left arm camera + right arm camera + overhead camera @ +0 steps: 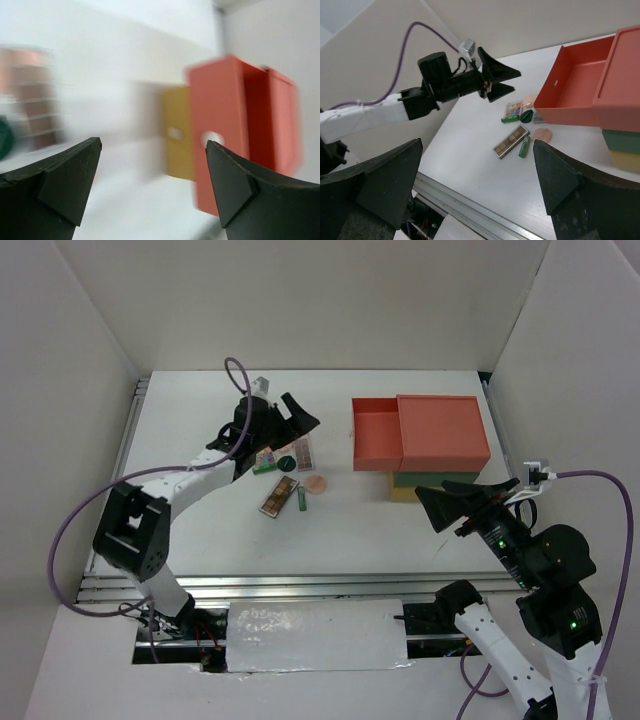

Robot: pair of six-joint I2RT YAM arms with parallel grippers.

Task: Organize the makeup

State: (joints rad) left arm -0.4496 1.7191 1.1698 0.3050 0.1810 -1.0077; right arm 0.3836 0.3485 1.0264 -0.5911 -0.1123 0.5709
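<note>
The makeup lies in a loose cluster left of the drawer box. It includes a brown eyeshadow palette (280, 495) (511, 141), a green tube (302, 498) (524, 146), a peach compact (316, 483) (542, 134), a dark green compact (286, 463) (527, 116), a multicolour palette (265, 458) (514, 108) and a second green tube (510, 119). My left gripper (305, 418) (152, 145) (497, 80) hovers open and empty just behind the cluster. Its wrist view is blurred. Near the box's front, my right gripper (430, 510) (477, 144) is open and empty, off to the right of the makeup.
The drawer box stands at the back right. Its red top drawer (377, 435) (572, 87) (225, 125) is pulled out to the left and looks empty. Below it are a green drawer (432, 480) and a yellow drawer (405, 492) (177, 132). White walls enclose the table.
</note>
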